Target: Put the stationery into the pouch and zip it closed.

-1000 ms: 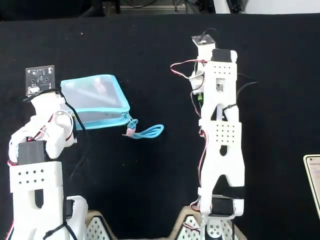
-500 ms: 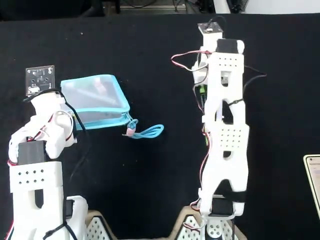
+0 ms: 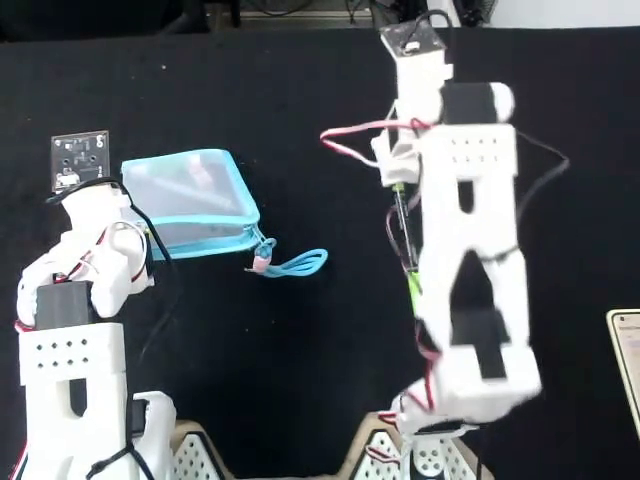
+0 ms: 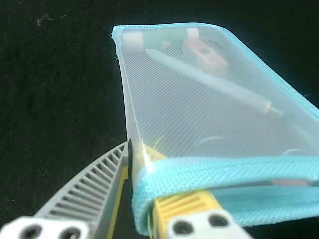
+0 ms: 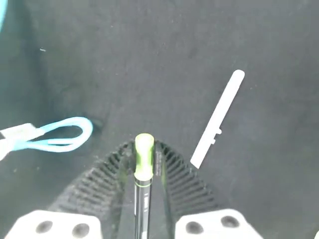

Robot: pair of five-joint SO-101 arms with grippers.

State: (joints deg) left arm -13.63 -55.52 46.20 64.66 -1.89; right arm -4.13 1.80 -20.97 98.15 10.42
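Holding tight in the right tool (image 5: 143,148) a black pen (image 5: 144,167) with green cap, high over the tabletop (image 3: 260,380), toward 1 o'clock. Pinching with the left tool (image 4: 133,191) one corner of the pouch (image 3: 190,195), at about 10 o'clock.

Probably next: bring the pen across toward 9 o'clock, line it up with the zip edge, enter cap first, let go only when well inside. Keep the left pinch firm. Cannot tell whether the mouth is open.

Looks pale and see-through, fine mesh with turquoise border; lies flat; contains a pale pen (image 4: 209,82) and pinkish pieces (image 4: 207,52); ends in a blue loop (image 3: 300,264) at 4 o'clock. Remember the white pen (image 5: 218,118) on the tabletop.
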